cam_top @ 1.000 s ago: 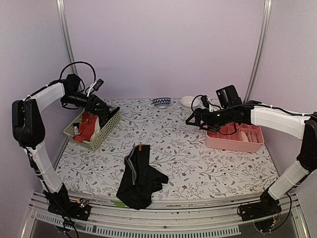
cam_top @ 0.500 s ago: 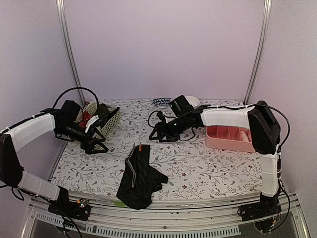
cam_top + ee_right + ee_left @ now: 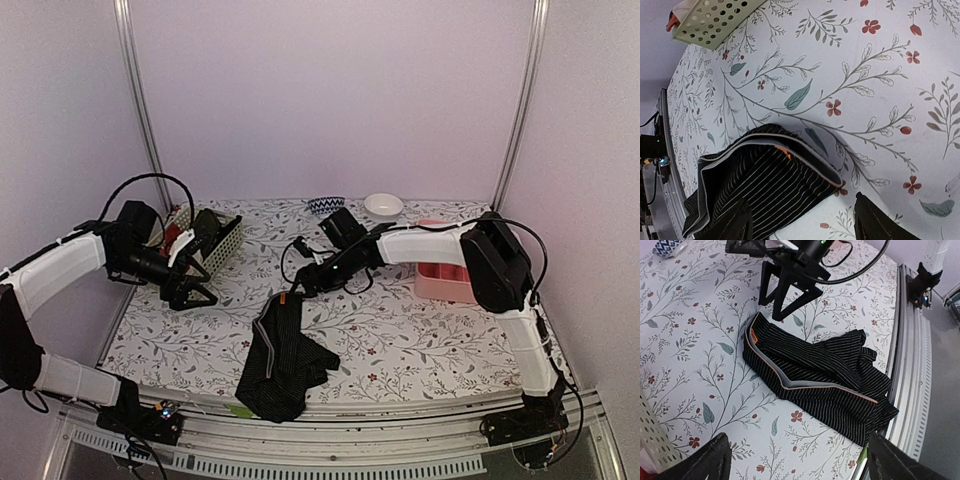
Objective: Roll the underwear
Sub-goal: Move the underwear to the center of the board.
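The black underwear (image 3: 283,355) is lying unrolled and crumpled on the worktop (image 3: 400,330), in the lower centre of the overhead view. It is showing thin pale stripes, a grey waistband edged in orange and a small orange tab at its upper end, with folds bunching toward the lower right. The red-orange underwear (image 3: 176,237) is sitting in the basket (image 3: 228,243) at left, mostly hidden.

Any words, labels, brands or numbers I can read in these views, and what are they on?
None readable.
The orange tab on the black underwear is too small to show any print.
The bowl has only a blue pattern, no letters.
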`<state>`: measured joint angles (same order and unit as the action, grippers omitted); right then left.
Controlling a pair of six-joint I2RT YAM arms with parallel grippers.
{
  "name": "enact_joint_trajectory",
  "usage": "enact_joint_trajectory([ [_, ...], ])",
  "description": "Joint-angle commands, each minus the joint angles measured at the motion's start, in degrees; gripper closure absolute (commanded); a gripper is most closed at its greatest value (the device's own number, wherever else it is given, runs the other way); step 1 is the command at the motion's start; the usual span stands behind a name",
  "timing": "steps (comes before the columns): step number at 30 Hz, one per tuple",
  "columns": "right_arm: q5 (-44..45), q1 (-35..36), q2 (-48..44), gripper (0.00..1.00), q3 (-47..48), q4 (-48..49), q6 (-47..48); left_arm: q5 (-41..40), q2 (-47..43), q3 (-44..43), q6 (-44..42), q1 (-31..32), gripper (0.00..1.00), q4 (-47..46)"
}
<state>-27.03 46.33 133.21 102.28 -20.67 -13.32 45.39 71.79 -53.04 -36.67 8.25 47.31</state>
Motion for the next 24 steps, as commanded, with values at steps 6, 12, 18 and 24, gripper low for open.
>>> enact_joint_trajectory([
  [6, -1.3, -0.1, 9.5, 0.45, 7.8, 0.2, 5.1, -0.1, -1.9, -1.4, 0.0, 0.3, 0.05, -0.8],
  [12, -4.0, -0.2, 10.2, 0.89, 7.6, 0.6, 4.0, 0.2, -2.3, -1.0, 0.2, 0.2, 0.05, -1.6],
  [18, -1.0, -2.2, -0.2, 1.00, -0.8, 0.2, 2.5, -0.5, -1.8, -0.7, 1.7, 2.2, 0.04, -4.5],
  [24, 6.3, -8.2, -15.3, 1.00, -17.3, 3.9, -5.2, -6.4, -2.3, 3.6, 4.0, 9.1, 0.06, -12.5],
])
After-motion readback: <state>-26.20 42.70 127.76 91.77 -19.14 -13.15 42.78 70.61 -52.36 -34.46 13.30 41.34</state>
